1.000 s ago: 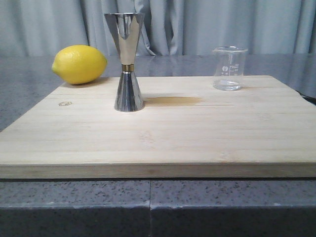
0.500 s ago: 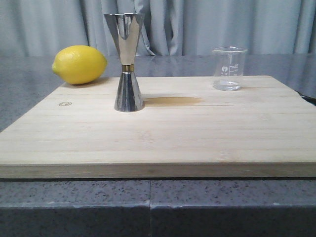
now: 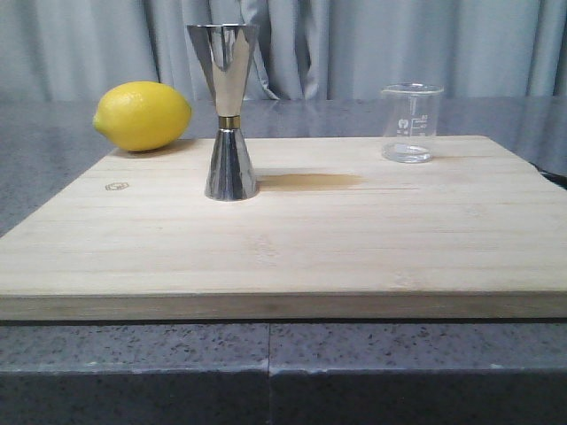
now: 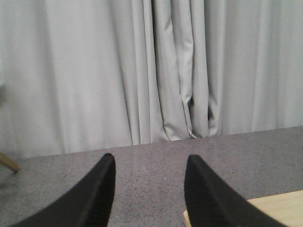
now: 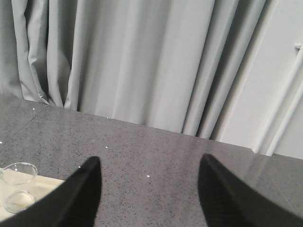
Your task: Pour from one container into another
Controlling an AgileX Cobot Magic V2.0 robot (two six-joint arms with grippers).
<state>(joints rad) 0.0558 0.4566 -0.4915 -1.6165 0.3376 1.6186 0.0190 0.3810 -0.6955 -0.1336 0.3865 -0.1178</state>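
Observation:
The small clear glass beaker (image 3: 411,122) with white scale marks stands upright at the far right of the wooden board (image 3: 292,239); a little clear liquid lies in its bottom. It also shows in the right wrist view as the beaker (image 5: 17,193), off to one side of my right gripper (image 5: 150,163), which is open and empty. The tall steel jigger (image 3: 228,112) with a gold waist band stands upright on the board's far left part. My left gripper (image 4: 149,161) is open over bare grey counter, holding nothing. Neither gripper appears in the front view.
A yellow lemon (image 3: 143,115) lies on the board's far left corner. Grey curtains (image 3: 354,44) hang behind the table. A board corner (image 4: 279,208) shows beside the left gripper's fingers.

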